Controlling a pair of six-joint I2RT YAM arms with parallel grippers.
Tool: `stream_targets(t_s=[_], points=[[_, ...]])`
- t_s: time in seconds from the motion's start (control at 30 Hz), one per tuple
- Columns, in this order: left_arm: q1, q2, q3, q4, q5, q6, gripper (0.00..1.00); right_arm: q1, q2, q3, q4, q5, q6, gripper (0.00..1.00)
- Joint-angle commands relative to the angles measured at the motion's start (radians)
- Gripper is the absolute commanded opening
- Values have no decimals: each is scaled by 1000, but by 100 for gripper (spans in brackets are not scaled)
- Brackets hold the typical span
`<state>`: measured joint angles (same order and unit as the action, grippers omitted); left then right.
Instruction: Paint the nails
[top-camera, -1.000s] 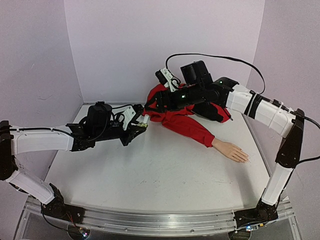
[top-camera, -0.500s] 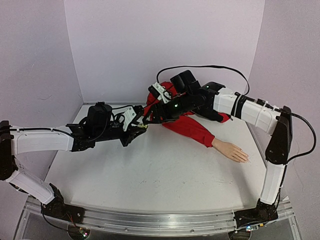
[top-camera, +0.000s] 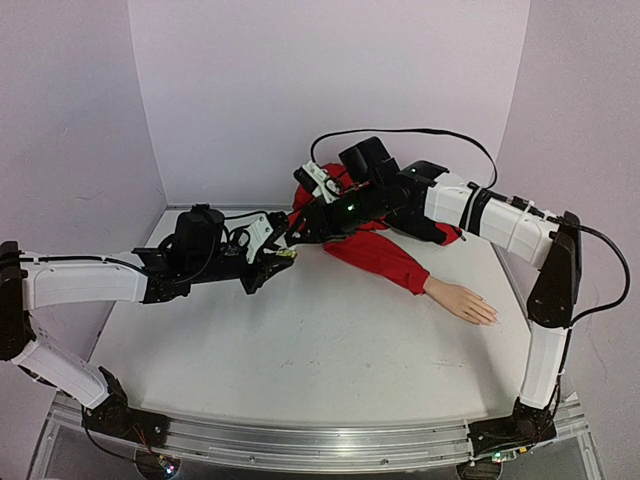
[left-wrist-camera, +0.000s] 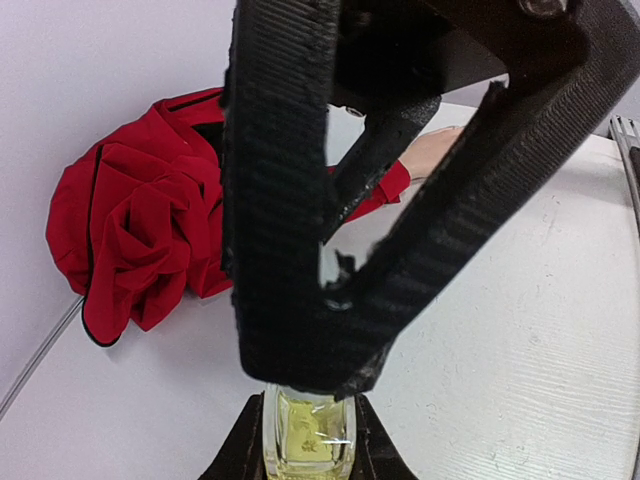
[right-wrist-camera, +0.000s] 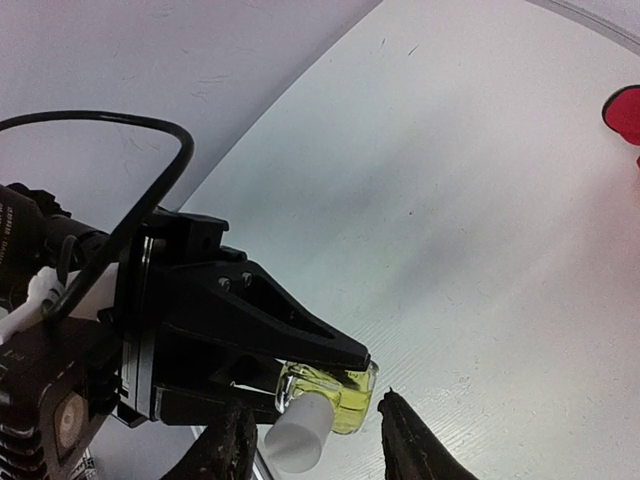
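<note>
Nails are at the fingertips of the mannequin hand, which pokes out of the red jacket sleeve and lies flat on the worktop on your right side, well apart from both end effectors. They're too small in the top view to tell one from another. Judge them hard, smooth and tiny, on a light hand backed only by soft cloth, so it may skid if pushed. Don't grab them; touch them lightly with the brush only. What you take hold of is the polish bottle: small, glass-looking, probably light, slippery and breakable. Left end effector is clamped on its body. Right end effector is spread, one finger on each side of the white cap, not touching it. Grip the cap squarely; it looks smooth and round and will likely slip if pinched off-centre.
</note>
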<state>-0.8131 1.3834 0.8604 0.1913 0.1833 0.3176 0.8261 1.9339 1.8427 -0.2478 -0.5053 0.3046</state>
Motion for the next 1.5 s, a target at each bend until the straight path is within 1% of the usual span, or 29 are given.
stream_targets(t_s=[0.0, 0.13, 0.3, 0.5, 0.63, 0.77, 0.93, 1.1, 1.2, 1.47], points=[[-6, -29, -1, 40, 12, 12, 0, 4, 11, 37, -1, -32, -11, 44], [-6, -27, 3, 39, 13, 8, 0, 4, 14, 39, -1, -37, -15, 43], [-8, -31, 2, 37, 13, 7, 0, 5, 19, 41, -1, -53, -18, 38], [-8, -35, 1, 36, 12, 8, 0, 5, 23, 43, -1, -53, -21, 35], [-8, -32, 3, 34, 14, 8, 0, 5, 22, 43, -1, -53, -22, 31], [-8, -33, 2, 33, 12, 8, 0, 5, 17, 42, 0, -54, -24, 24], [-8, -32, 3, 32, 6, 0, 0, 5, 2, 31, 2, -50, -29, 13], [-7, -25, 5, 31, -7, -11, 0, 4, -27, 10, 5, -21, -42, 6], [-8, -18, 7, 27, -6, -12, 0, 5, -36, 1, 9, -18, -46, 0], [-8, -14, 8, 23, -5, -7, 0, 5, -57, -7, 25, -14, -47, 0]])
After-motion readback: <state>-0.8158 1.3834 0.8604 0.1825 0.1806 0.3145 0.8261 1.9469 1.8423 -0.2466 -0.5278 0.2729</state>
